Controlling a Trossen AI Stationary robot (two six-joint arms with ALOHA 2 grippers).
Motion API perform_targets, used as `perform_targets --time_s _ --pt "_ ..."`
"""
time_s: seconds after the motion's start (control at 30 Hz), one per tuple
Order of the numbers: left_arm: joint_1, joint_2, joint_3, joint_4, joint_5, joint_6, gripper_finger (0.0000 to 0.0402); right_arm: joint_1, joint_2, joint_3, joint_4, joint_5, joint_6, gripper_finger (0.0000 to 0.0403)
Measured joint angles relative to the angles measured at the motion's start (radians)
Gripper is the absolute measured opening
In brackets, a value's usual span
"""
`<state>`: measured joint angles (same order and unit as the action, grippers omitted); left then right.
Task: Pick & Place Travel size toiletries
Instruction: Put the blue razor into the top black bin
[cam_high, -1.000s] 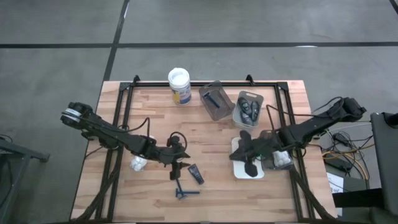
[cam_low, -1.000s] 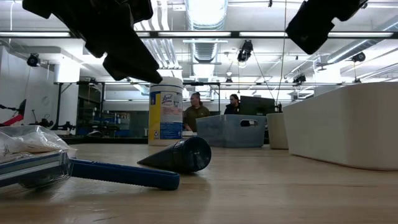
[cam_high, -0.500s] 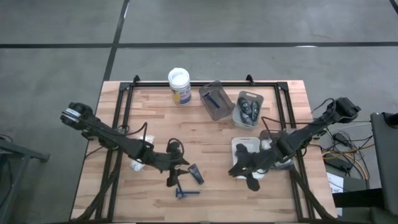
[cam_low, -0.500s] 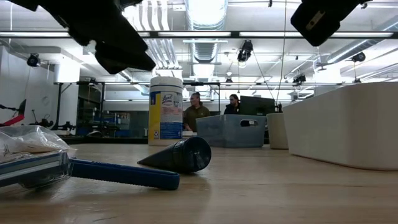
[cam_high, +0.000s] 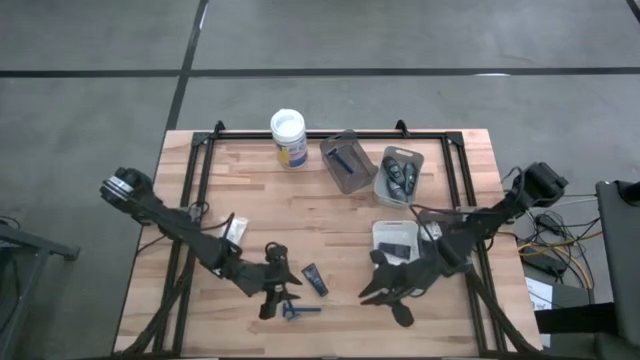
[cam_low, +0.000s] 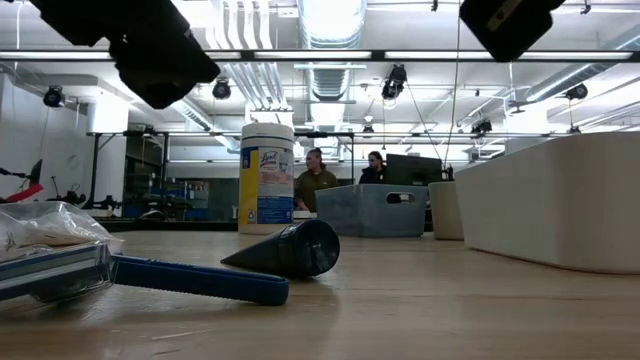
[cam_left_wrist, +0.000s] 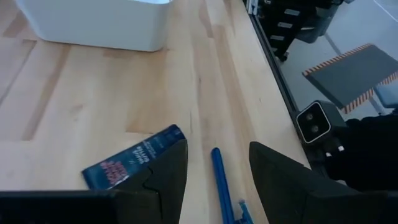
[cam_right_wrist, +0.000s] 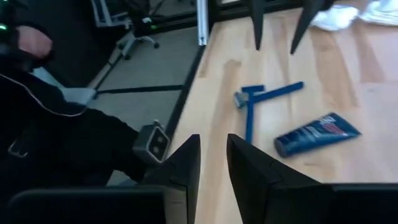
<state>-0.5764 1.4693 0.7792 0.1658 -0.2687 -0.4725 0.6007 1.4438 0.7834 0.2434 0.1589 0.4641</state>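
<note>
Hovering spread above the blue razor (cam_high: 298, 310), the left gripper (cam_high: 272, 300) seems empty; right gripper (cam_high: 383, 297) narrowly parted.

There's print on the tub (cam_low: 266, 176), a blue and yellow label with a slanted brand word at the top, too small to make out. The dark tube (cam_left_wrist: 133, 157) carries pale lettering along its side, also unreadable. No other text shows.

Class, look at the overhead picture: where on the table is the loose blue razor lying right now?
In the high view the blue razor lies near the table's front edge, left of centre, just below the small black tube.
</note>
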Motion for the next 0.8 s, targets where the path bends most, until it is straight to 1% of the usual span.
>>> perform_targets --time_s 0.17,0.27,0.37,0.5,0.8 --pt "-0.018 0.078 0.0 0.061 0.001 -0.006 0.0177 0.028 0.026 0.01 0.101 0.0 0.013 0.0088" --pt "-0.027 0.114 0.0 0.067 0.004 -0.022 0.0177 0.042 0.047 0.022 0.164 0.0 0.014 0.0091" --pt "-0.035 0.144 0.006 0.064 0.007 -0.05 0.0177 0.052 0.07 0.048 0.171 0.001 0.012 0.0091" --pt "-0.046 0.188 0.027 0.07 0.008 -0.058 0.0177 0.064 0.106 0.084 0.17 0.0 0.01 0.008" --pt "-0.062 0.34 0.111 0.085 0.016 -0.06 0.0177 0.084 0.207 0.187 0.156 -0.003 -0.004 0.0048"
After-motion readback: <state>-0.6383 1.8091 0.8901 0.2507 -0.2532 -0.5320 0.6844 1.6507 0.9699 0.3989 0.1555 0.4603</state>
